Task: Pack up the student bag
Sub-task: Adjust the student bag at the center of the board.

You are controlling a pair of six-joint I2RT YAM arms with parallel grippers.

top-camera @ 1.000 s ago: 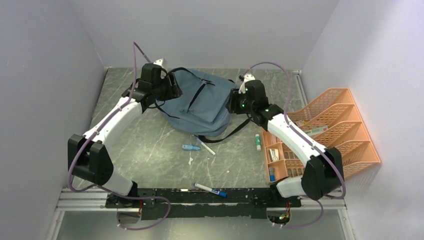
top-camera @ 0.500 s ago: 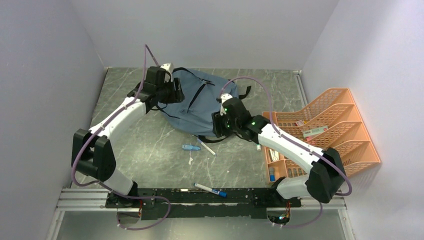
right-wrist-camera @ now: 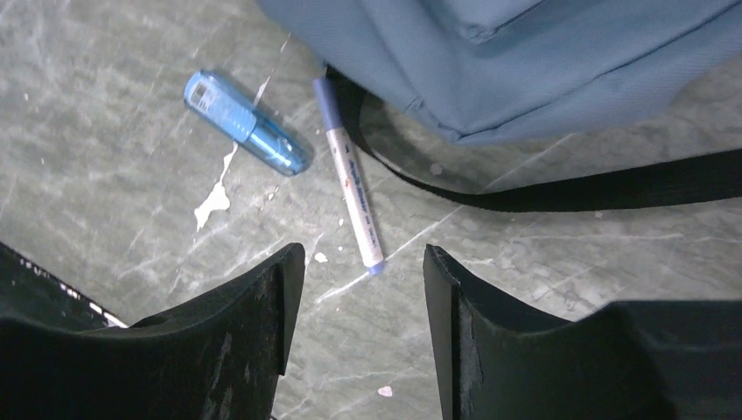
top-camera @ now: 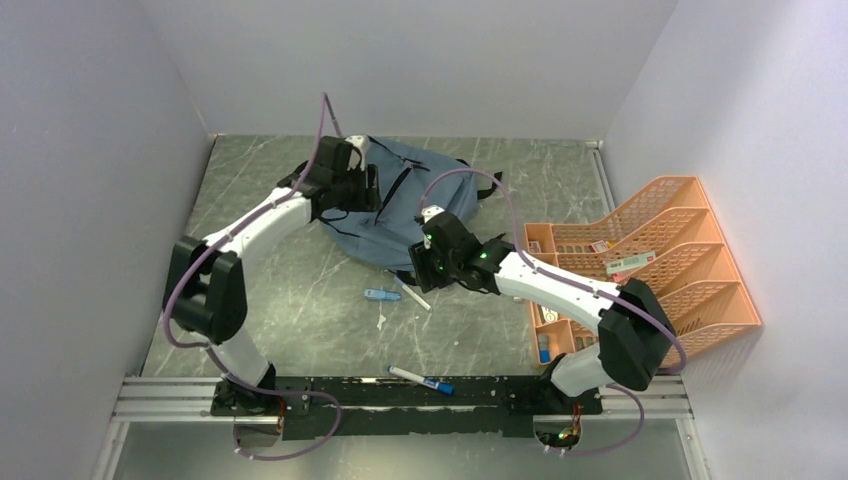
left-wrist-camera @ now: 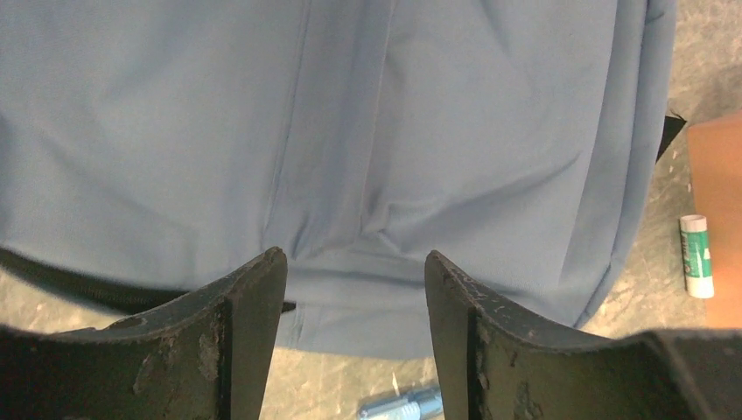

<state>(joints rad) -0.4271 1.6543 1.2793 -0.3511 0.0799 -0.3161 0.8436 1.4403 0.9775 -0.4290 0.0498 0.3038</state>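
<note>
Grey-blue student bag [left-wrist-camera: 394, 131] lies beyond the parted left fingers [left-wrist-camera: 254, 332], ungripped.

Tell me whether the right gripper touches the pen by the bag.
Apart. The right wrist view shows bare table between the pen and both fingers of the open right gripper.

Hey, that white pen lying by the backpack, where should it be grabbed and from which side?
Grip the white pen on the bare barrel half away from the student bag, coming straight down and pinching across its width. It lies flat on the table, and its capped end sits beside the black strap.
</note>
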